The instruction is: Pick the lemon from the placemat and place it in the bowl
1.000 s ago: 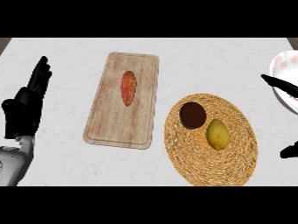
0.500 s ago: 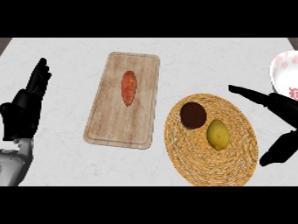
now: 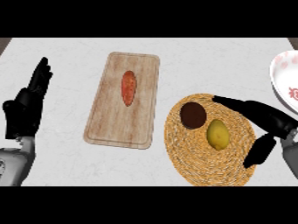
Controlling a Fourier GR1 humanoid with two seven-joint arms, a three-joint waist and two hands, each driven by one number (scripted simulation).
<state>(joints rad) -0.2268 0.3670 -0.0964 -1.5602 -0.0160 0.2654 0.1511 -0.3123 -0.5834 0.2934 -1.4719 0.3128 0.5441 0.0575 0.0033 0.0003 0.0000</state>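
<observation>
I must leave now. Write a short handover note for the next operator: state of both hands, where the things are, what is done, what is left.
Left hand: open, resting at the left edge, fingers up.
Right hand: open, holding nothing, over the right side of the placemat, fingers beside the lemon.
Lemon: on the placemat, next to a dark round object.
Bowl: at the right edge.
Done: nothing picked yet.
Left: grasp lemon, place it in the bowl.

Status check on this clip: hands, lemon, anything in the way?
Right hand open over the placemat, beside the lemon, no grasp. Left hand open, resting at left. Lemon on placemat; bowl at right. Dark round object next to lemon.
</observation>
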